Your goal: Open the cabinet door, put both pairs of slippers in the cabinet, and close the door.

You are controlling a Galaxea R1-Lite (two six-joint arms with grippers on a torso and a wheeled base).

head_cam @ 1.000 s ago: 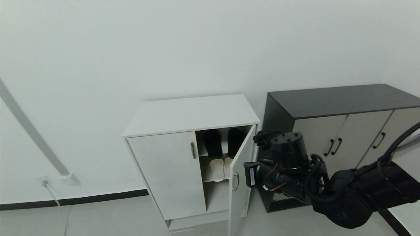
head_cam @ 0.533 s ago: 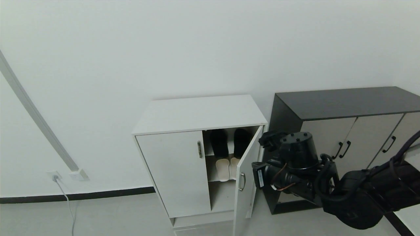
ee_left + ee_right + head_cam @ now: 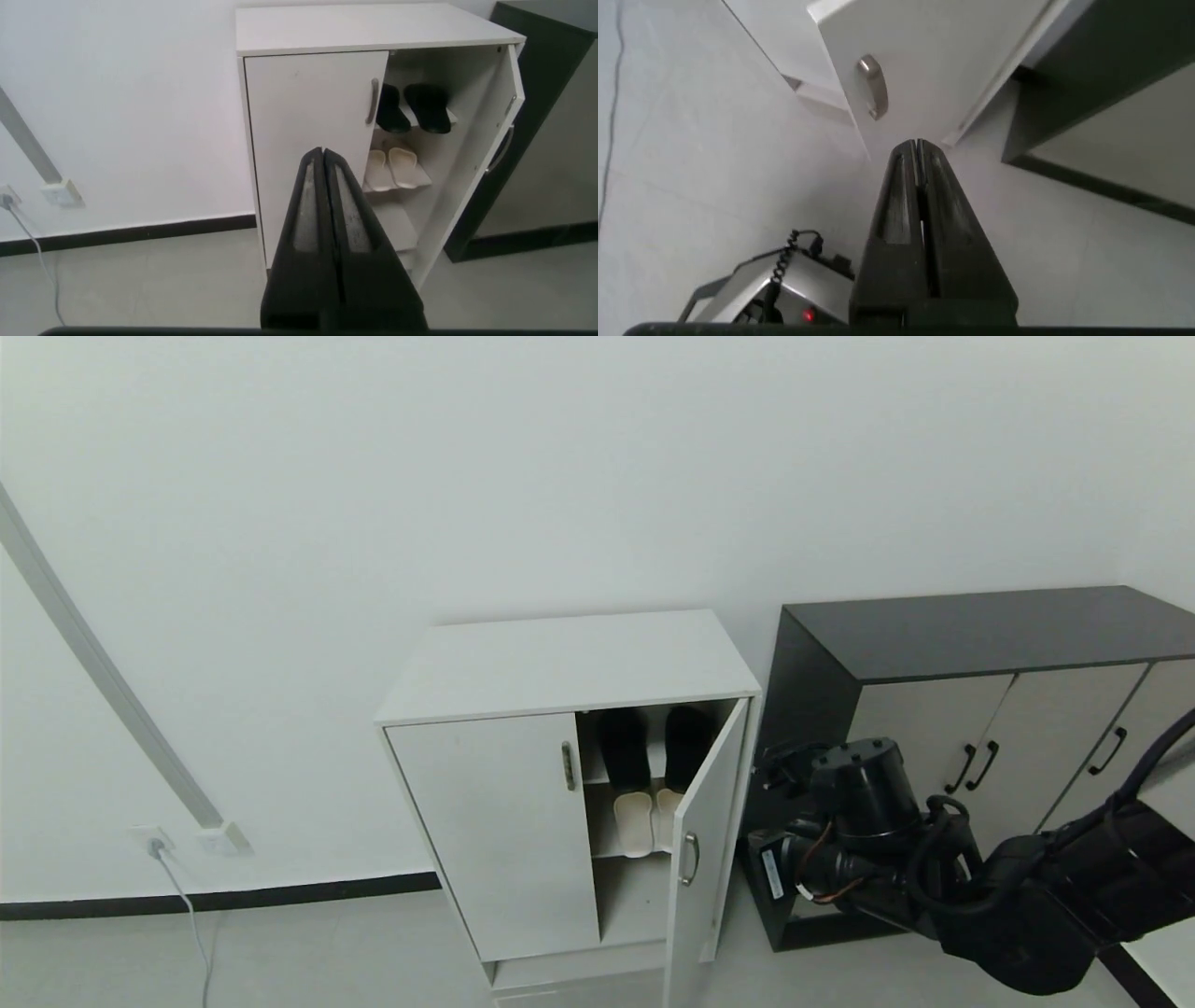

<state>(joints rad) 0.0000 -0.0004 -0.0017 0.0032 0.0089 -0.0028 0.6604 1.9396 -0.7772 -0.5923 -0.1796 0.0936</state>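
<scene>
- On the cabinet (image 3: 560,663), the right door (image 3: 707,826) stands ajar (the left one is shut).
- The black slippers (image 3: 624,743) lie on the upper shelf (image 3: 588,777), with the pale slippers (image 3: 635,821) one shelf below.
- The left gripper (image 3: 322,151) and right gripper (image 3: 918,143) are both pressed closed and empty; the right one hangs near the door's handle (image 3: 871,86).

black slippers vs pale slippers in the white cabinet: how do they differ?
Colour: the black slippers are dark, the pale slippers cream. Shelf: the black slippers lie on the top shelf, the pale slippers on the shelf just below. Shared: each pair lies side by side inside the cabinet, on the side where the right door stands open.
</scene>
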